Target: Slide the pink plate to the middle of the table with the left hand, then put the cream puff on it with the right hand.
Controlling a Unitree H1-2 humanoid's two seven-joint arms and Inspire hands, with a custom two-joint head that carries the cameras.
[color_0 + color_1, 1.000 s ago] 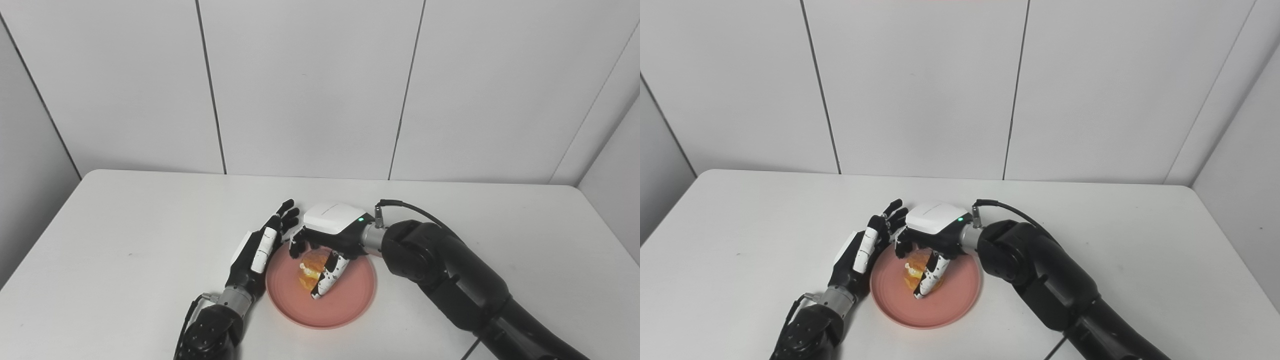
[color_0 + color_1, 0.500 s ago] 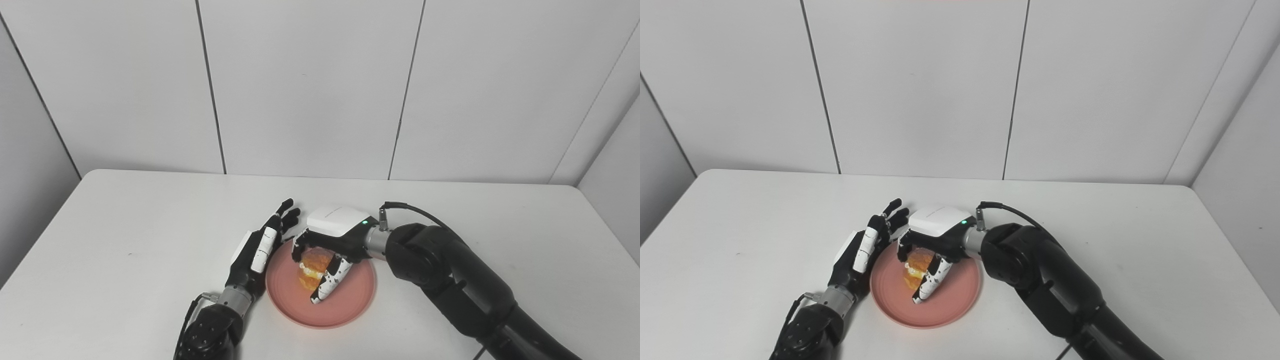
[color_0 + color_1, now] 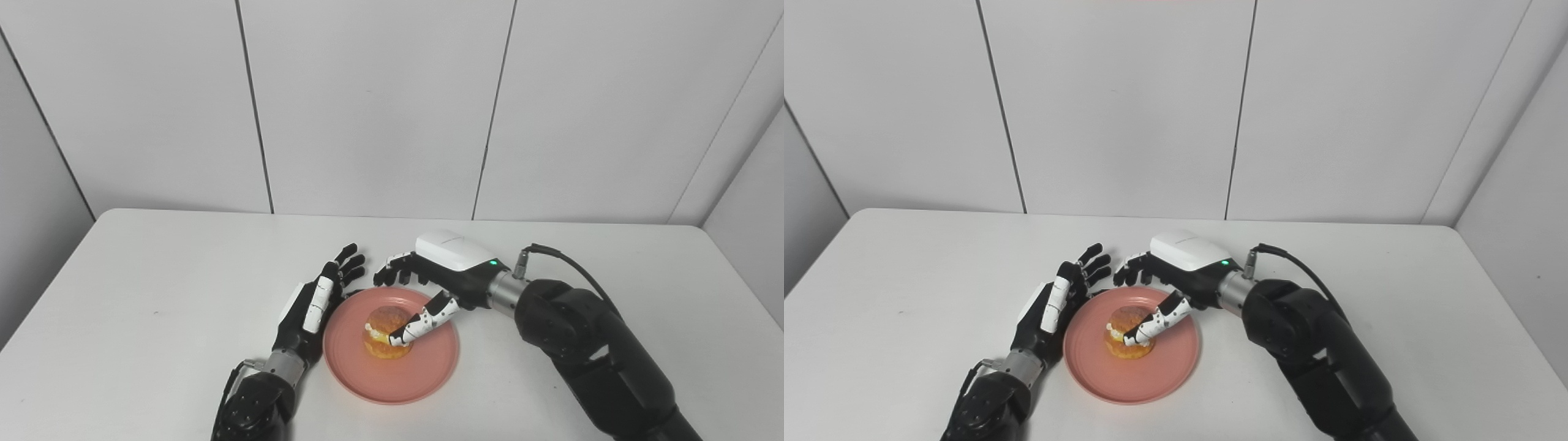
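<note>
Now right hand (image 3: 438, 269) spread open, thumb touching cream puff (image 3: 383, 331).

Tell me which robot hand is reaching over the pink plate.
The right robot hand: its thumb reaches over the pink plate to the cream puff. The left robot hand stays beside the plate's left rim.

left hand (image 3: 309, 303) flat, fingers spread, right hand (image 3: 438, 275) open

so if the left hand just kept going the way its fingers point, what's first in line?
Probably the right hand. The left hand lies open beside the pink plate, fingers aimed up-right toward the right hand's dark fingertips. Only a small gap shows between them; depth is unclear, so it might pass just short.
</note>
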